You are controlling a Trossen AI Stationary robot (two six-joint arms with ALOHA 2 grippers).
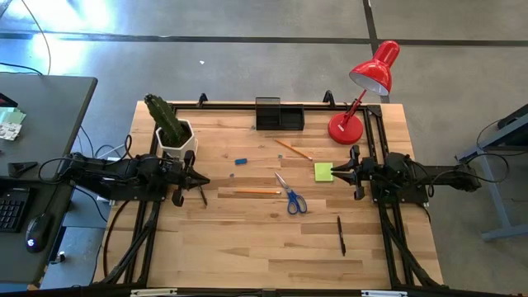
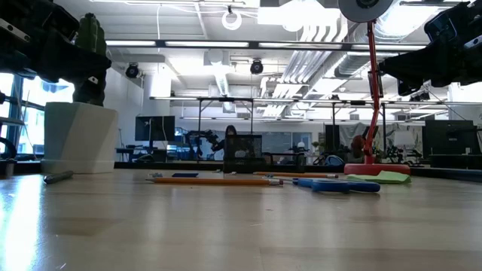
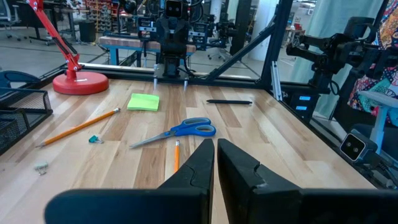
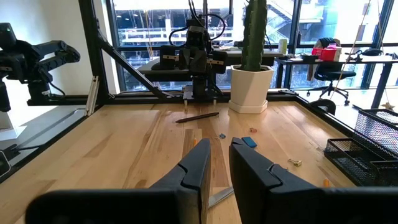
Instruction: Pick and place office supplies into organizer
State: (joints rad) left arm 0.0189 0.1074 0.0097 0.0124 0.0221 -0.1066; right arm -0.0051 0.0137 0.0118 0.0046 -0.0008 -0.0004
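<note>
Near edge: black pen (image 1: 341,235) lies alone.
Mid-table: scissors (image 1: 290,196), one pencil (image 1: 247,192), sticky pad (image 1: 323,172), eraser (image 1: 241,161), second pencil (image 1: 294,149).
Sides: left gripper (image 1: 200,179) fingers together, empty; right gripper (image 1: 334,170) slightly apart, empty, beside the pad.
Far edge: organizer (image 1: 279,114), apart from the supplies.

I find no text I can read — no label, brand, number or sign stands legibly on anything around me, on the table or in the room beyond it.
</note>
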